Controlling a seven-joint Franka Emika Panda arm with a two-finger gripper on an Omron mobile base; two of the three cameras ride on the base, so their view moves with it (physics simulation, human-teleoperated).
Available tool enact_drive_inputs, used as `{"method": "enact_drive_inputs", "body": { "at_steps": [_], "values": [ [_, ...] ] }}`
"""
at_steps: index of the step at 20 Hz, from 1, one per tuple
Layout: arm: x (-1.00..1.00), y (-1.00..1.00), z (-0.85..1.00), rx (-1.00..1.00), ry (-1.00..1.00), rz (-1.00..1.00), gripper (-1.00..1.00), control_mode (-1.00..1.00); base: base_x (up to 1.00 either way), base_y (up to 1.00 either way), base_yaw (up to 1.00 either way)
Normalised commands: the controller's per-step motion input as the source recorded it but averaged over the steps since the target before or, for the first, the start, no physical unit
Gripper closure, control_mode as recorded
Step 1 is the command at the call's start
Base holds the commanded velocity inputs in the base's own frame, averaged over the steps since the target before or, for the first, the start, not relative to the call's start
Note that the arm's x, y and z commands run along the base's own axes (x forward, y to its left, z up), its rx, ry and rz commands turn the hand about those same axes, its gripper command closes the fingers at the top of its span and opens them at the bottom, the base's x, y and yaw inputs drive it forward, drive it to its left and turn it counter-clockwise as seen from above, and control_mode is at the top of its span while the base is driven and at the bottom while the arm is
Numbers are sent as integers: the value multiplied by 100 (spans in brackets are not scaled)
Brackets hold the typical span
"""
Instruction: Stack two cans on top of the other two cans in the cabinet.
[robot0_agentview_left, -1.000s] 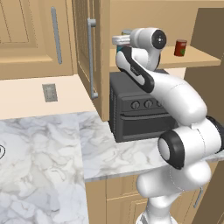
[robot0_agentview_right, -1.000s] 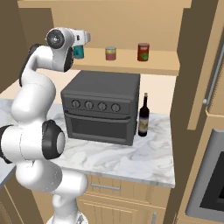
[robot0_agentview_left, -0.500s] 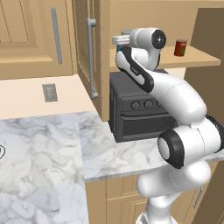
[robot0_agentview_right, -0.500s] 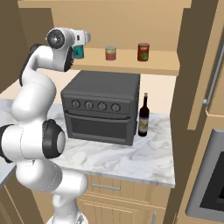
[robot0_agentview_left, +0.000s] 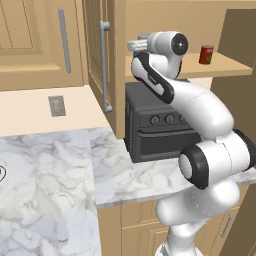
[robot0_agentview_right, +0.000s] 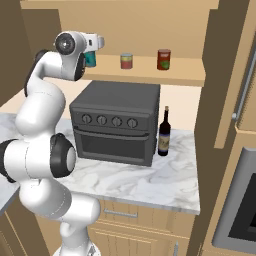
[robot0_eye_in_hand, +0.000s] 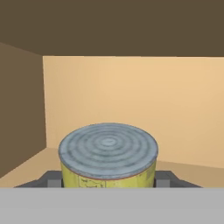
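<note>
- My gripper (robot0_eye_in_hand: 107, 183) is clamped on the yellow can (robot0_eye_in_hand: 108, 168); in the hand view one dark fingertip (robot0_eye_in_hand: 53, 180) sits at each side of the can's body and its ringed grey lid faces the camera.
- From the right base view, the hand is up at shelf height near the left end of the cabinet shelf (robot0_agentview_right: 185, 75), with a teal can (robot0_agentview_right: 90, 59) showing just below and behind the wrist.
- I cannot tell from these views whether the yellow can is touching the teal can or hanging just above it.
- A red can with a green band (robot0_agentview_right: 127, 61) stands on the shelf to the right of the hand, towards the middle.
- A dark red can (robot0_agentview_right: 163, 59) stands further right on the shelf board, apart from the banded one.
- In the left base view, the dark red can sits close to the shelf's front edge.
- The cabinet door (robot0_agentview_left: 100, 60) is swung open, its grey bar handle (robot0_agentview_left: 105, 67) upright.
- Under the shelf, a black oven (robot0_agentview_right: 115, 122) sits on the marble counter (robot0_agentview_right: 150, 182), with a dark bottle (robot0_agentview_right: 164, 133) just beside its right side.
</note>
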Motion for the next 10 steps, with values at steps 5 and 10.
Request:
{"method": "enact_drive_inputs", "body": {
  "at_steps": [5,10],
  "values": [
    [11,0,0,0,0,0,100,-100,0,0,0],
    [12,0,-1,0,0,0,100,-100,0,0,0]
  ]
}}
